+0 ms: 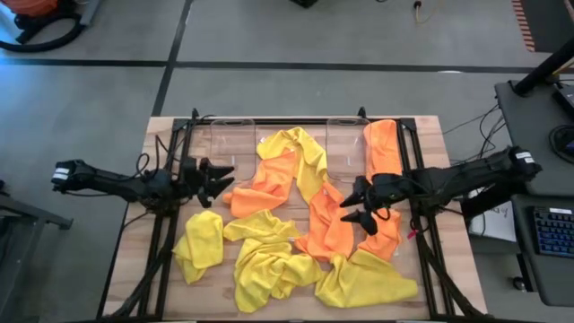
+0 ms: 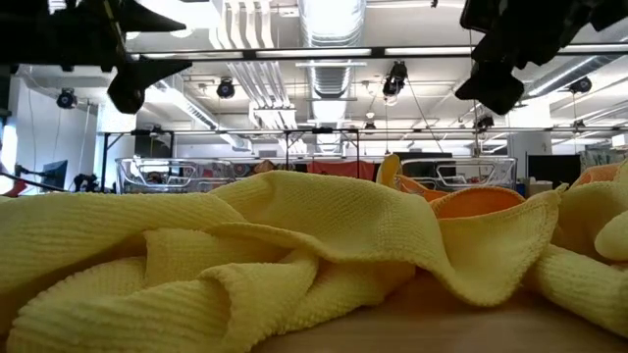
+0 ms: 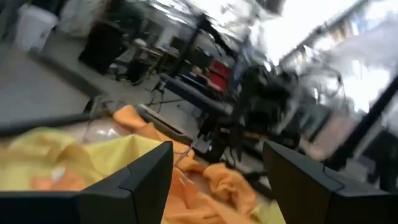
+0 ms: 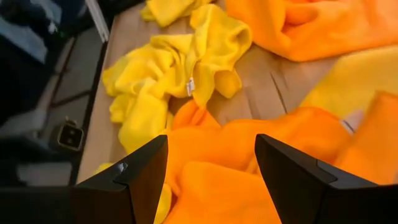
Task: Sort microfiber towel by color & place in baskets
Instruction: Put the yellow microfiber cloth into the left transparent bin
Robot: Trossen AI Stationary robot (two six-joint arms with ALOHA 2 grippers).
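Note:
Several yellow and orange towels lie crumpled across the table. My left gripper point(image 1: 221, 179) point(image 3: 217, 155) hangs open in the air near the table's left, beside an orange towel point(image 1: 267, 187). My right gripper point(image 1: 354, 205) point(image 4: 211, 146) is open above another orange towel point(image 1: 327, 229) point(image 4: 249, 168), its fingers apart over the cloth. Two clear baskets point(image 1: 230, 139) point(image 1: 345, 144) stand at the far edge. A yellow towel point(image 1: 300, 154) lies between them, and an orange towel point(image 1: 384, 148) lies by the right basket. In the low view both grippers point(image 2: 137, 69) point(image 2: 496, 83) show high above the cloth.
More yellow towels lie toward the near edge point(image 1: 202, 244) point(image 1: 267, 265) point(image 1: 368, 280), and one point(image 4: 168, 74) shows in the right wrist view. Dark frame rails point(image 1: 166, 224) run along both table sides. Bare wood point(image 1: 161, 144) shows at the far left corner.

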